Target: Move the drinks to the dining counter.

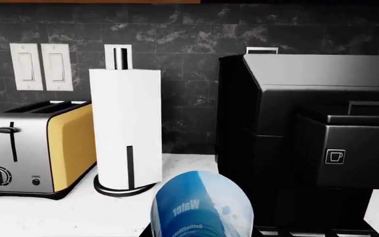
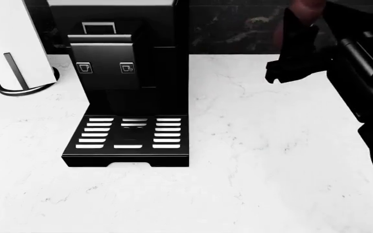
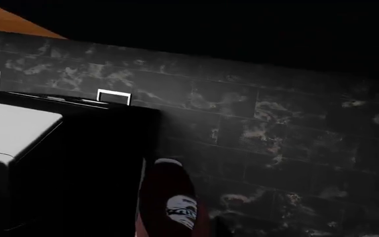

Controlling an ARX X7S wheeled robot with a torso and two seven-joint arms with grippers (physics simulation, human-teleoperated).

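A clear water bottle (image 1: 201,205) with a blue label fills the near part of the left wrist view, bottom end toward the camera. My left gripper (image 1: 201,234) is shut on it, with only dark finger edges showing beside it. In the right wrist view, a red drink container with a white logo stands between the fingers of my right gripper (image 3: 176,233), which is shut on it. The head view shows that gripper (image 2: 296,48) raised at the upper right, part of the red drink container (image 2: 308,6) above it. The dining counter is out of view.
A black coffee machine (image 2: 131,73) with a slotted drip tray stands on the white marble counter (image 2: 271,160). To its left are a paper towel roll (image 1: 127,128) and a silver-and-yellow toaster (image 1: 35,148). Light switches (image 1: 41,66) sit on the dark tiled wall behind.
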